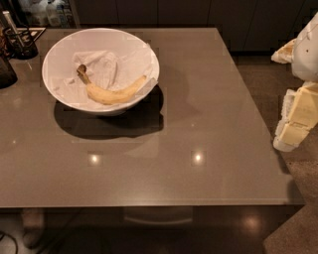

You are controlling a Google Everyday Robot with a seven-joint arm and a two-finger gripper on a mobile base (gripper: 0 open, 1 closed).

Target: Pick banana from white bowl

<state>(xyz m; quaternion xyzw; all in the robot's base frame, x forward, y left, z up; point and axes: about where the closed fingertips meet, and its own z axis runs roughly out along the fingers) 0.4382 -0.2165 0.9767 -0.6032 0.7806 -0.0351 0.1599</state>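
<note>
A yellow banana (112, 93) with a dark brown stem end lies curved inside the white bowl (59, 49), on crumpled white paper (107, 67). Its stem points to the upper left. The bowl stands at the back left of the grey table (198, 124). My gripper (295, 121) hangs with the white arm (307, 47) at the right edge of the view, beyond the table's right side. It is far from the bowl and holds nothing that I can see.
Dark containers (17, 42) stand at the table's far left corner, next to the bowl. Dark cabinets (198, 12) run along the back. The floor (293, 218) shows to the right of the table's edge.
</note>
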